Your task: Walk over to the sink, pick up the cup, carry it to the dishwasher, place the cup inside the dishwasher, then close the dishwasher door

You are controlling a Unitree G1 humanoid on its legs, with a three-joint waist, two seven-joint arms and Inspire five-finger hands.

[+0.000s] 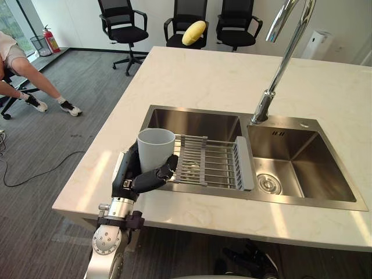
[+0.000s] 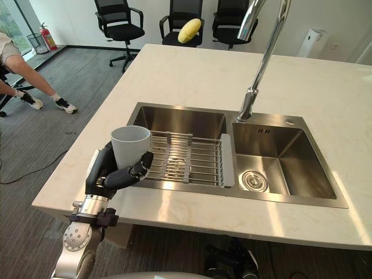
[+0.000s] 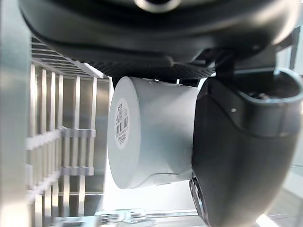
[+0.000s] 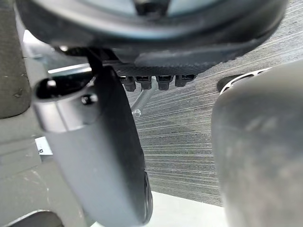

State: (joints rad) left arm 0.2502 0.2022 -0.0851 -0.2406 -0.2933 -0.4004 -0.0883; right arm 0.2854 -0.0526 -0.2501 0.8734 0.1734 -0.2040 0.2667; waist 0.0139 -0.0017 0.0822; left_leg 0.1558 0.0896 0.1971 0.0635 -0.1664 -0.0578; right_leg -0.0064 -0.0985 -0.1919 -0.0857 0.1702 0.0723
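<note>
A light grey cup [image 1: 156, 148] is held upright in the air over the front left corner of the steel sink [image 1: 192, 125], by the left end of the wire rack [image 1: 212, 163]. My left hand [image 1: 142, 180] is shut on it, fingers and thumb curled round its lower wall. In the left wrist view the cup [image 3: 151, 137] shows its labelled base beside my thumb [image 3: 236, 151], with the rack's bars beyond. My right hand [image 4: 99, 156] hangs over grey floor with relaxed fingers and nothing in it.
The sink has two basins in a pale stone counter [image 1: 221, 75], with a tall chrome faucet [image 1: 279, 70] between them. Black office chairs [image 1: 122, 23] stand beyond; one holds a yellow object [image 1: 193, 32]. A person [image 1: 17, 64] sits at the far left.
</note>
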